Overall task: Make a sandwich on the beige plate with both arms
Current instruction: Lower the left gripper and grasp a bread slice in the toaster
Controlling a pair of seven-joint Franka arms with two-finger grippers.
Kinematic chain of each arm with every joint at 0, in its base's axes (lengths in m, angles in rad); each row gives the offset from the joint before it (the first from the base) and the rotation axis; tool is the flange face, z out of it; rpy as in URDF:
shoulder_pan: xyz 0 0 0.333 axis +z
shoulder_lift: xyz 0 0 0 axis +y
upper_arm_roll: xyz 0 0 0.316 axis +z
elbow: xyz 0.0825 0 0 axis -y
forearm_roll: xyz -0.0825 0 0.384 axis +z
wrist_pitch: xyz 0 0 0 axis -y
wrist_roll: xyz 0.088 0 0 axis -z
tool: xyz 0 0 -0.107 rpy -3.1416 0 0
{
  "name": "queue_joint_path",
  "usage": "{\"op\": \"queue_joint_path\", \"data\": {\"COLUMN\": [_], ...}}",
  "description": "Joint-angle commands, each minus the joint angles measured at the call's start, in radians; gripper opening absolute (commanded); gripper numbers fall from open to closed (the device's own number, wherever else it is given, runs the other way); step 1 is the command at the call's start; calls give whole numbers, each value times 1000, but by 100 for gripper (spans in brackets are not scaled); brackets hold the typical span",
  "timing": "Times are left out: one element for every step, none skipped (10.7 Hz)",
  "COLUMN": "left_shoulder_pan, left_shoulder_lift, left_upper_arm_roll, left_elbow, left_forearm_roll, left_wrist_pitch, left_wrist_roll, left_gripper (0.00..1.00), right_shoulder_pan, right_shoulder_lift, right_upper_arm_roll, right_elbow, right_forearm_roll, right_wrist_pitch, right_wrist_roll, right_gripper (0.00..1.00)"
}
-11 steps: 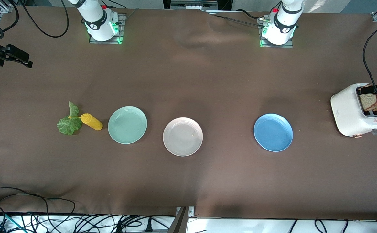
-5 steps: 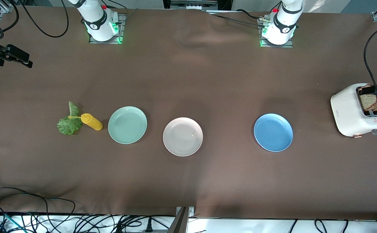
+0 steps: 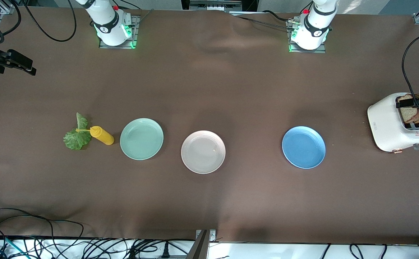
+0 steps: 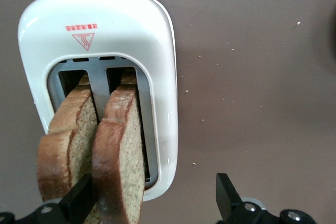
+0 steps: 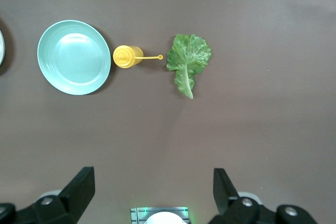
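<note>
Brown tabletop holds the beige plate (image 3: pixel 203 151) empty at centre. Over the toaster (image 4: pixel 113 40), the left gripper (image 4: pixel 152 195) spreads wide around a bread slice (image 4: pixel 122 150), unclamped. High above the lettuce leaf (image 5: pixel 188 59), the right gripper (image 5: pixel 152 190) waits open, empty.

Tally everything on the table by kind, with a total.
Plates: 3 (mint-green plate, beige plate, blue plate)
Bread slices: 2 (in the toaster)
Toaster: 1
Lettuce leaf: 1
Yellow bottle: 1
Total: 8
</note>
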Motion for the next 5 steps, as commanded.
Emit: {"op": "queue_joint_path", "data": {"left_shoulder_pan": [8,9,11,12,12], "left_shoulder_lift": [24,32,42,45,44], "left_upper_arm_roll": [-9,-9,-9,-9,-9], "left_elbow": [16,21,23,23,23], "left_forearm_roll": [35,35,35,35,35], "left_wrist_pitch": [14,21,23,24,23], "left_wrist_roll": [15,15,16,16,19], "left_gripper": [99,92,84,69,44], "right_shoulder_pan": [-3,-3,-3,-3,-3], "right_shoulder_lift": [11,11,11,11,11], "right_upper_arm_roll": [4,4,4,6,4], "right_elbow": [26,26,26,26,26], "right_forearm_roll": [-7,-7,-7,-7,-7], "right_wrist_pitch": [-21,-21,-23,-23,-23], "right_wrist_roll": [9,9,9,9,9], "right_gripper": [100,100,100,100,100]}}
